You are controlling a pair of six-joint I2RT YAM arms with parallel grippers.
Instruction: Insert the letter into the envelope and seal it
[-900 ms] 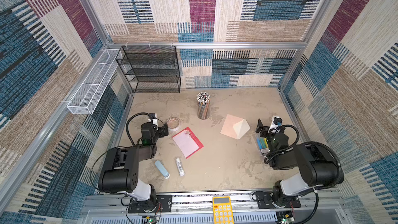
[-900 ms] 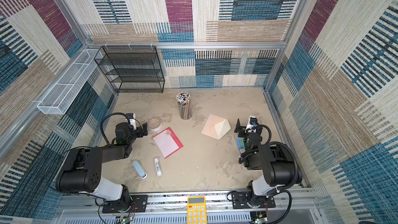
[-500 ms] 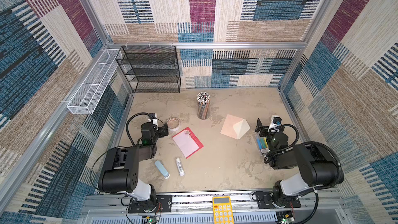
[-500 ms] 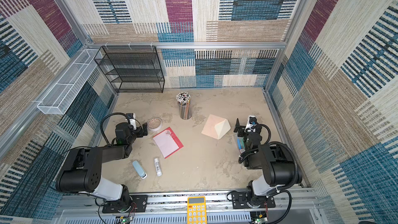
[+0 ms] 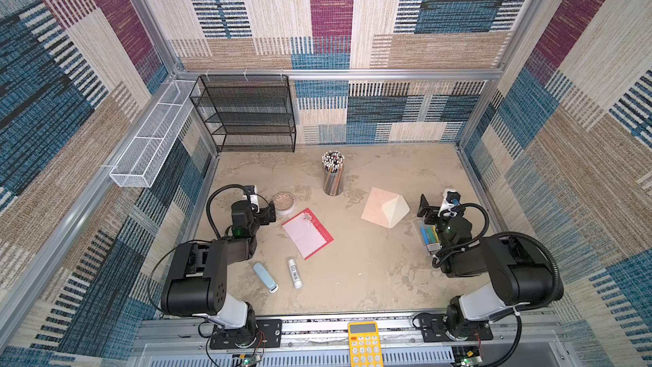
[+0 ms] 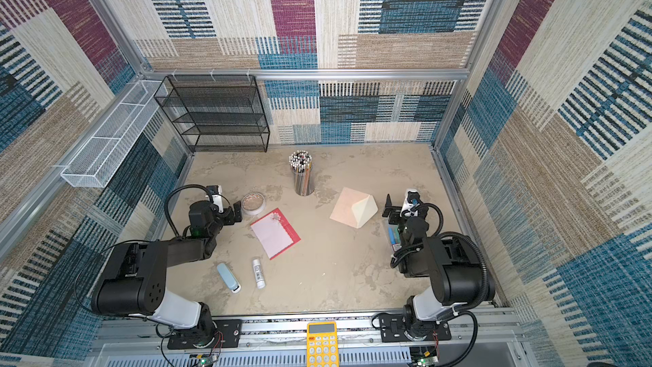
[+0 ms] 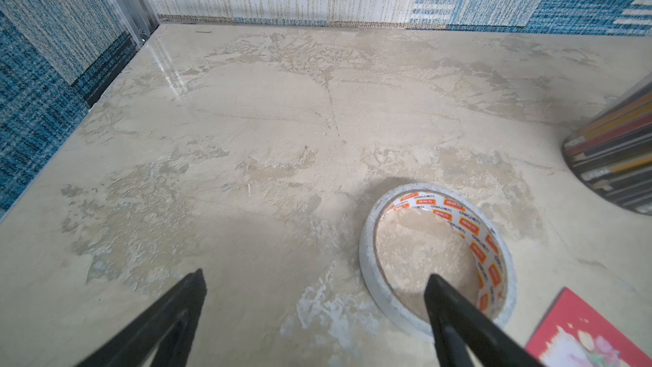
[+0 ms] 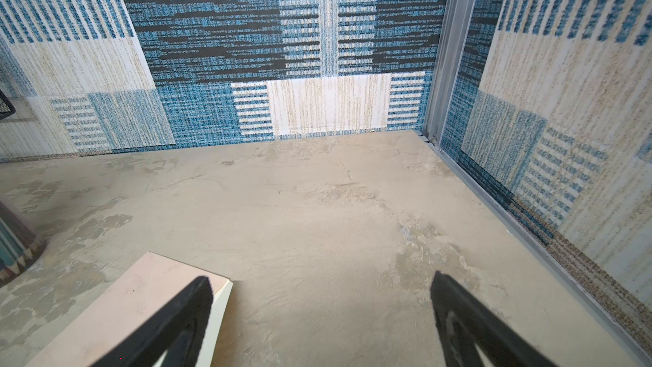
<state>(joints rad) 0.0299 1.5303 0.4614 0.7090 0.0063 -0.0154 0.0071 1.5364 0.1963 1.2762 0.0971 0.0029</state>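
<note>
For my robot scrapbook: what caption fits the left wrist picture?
Open left gripper near a tape roll, with the letter peeking in.

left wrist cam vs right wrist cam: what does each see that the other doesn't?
Left wrist only: the tape roll and a corner of the letter.
Right wrist only: the envelope, lying flat.
Both: the table, the pencil cup at the frame edge, and that arm's own open fingers: left gripper, right gripper.

2 high overviews, 2 seemingly low wrist close-ups
</note>
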